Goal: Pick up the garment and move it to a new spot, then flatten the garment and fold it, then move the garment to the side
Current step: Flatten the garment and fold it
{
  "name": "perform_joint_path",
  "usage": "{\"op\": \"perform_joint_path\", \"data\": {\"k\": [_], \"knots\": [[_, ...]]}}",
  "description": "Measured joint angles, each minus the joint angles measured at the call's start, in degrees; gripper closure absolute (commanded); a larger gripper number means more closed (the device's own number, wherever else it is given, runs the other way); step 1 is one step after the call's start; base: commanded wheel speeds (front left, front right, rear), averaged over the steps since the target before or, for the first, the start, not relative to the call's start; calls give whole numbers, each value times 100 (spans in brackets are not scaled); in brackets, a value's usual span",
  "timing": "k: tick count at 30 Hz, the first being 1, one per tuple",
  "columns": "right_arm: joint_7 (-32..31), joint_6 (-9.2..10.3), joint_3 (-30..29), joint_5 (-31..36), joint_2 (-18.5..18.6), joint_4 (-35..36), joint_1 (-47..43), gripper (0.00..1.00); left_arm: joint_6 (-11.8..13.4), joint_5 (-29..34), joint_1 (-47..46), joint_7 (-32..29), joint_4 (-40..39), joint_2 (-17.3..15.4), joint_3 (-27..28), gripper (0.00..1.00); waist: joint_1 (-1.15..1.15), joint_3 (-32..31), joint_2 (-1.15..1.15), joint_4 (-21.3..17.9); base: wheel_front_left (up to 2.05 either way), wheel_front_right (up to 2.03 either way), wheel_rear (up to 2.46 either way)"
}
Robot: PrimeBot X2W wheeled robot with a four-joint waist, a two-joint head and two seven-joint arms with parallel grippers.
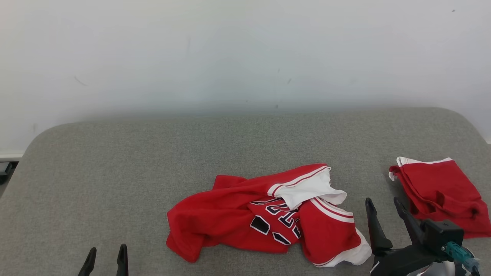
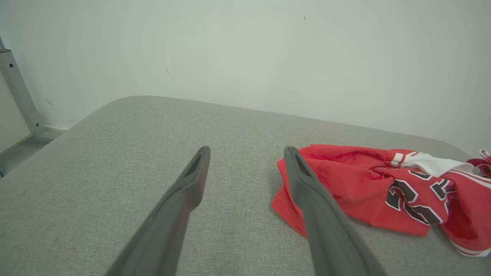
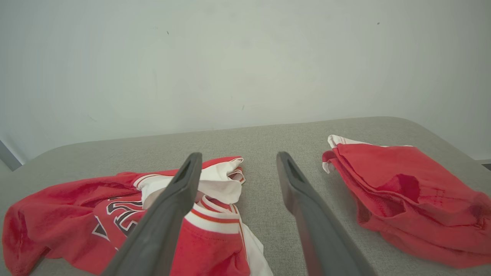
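A crumpled red garment [image 1: 245, 218] with white trim and dark numerals lies on the grey padded table [image 1: 153, 161], near its front middle. It appears to the right in the left wrist view [image 2: 360, 188] and at lower left in the right wrist view [image 3: 76, 207]. My left gripper [image 1: 106, 258] is open at the lower left, well left of the garment, nothing between its fingers [image 2: 191, 180]. Just right of the garment's white-trimmed end, my right gripper [image 1: 383, 205] hangs open and empty, its fingers [image 3: 287, 172] over bare table.
A second red garment [image 1: 441, 195] with a white band lies bunched at the table's right edge, also in the right wrist view [image 3: 406, 191]. A pale wall [image 1: 245, 53] rises behind the table. A metal frame [image 2: 19, 92] stands beyond the table's left end.
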State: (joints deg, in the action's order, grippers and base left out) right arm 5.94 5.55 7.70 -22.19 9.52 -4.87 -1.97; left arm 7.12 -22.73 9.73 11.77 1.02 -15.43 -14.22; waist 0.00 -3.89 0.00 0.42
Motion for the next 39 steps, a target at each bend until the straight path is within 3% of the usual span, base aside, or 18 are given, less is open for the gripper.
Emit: {"op": "perform_joint_path", "data": {"k": [29,36,39], "knots": [[-198,8,31,1,-15,86,8,0,-10,-22,30,-521,-427,12,-179,0,0,67,0,-2,0,0,0],[-519,8,123,52,165,-9,87,0,-627,-49,-99,-1034,-347,-42,-926,0,0,140,0,29,0,0,0],[-743,-3,189,122,270,-74,370,0,-773,-48,-364,-1278,-138,-48,-1104,0,0,211,0,35,0,0,0]]}}
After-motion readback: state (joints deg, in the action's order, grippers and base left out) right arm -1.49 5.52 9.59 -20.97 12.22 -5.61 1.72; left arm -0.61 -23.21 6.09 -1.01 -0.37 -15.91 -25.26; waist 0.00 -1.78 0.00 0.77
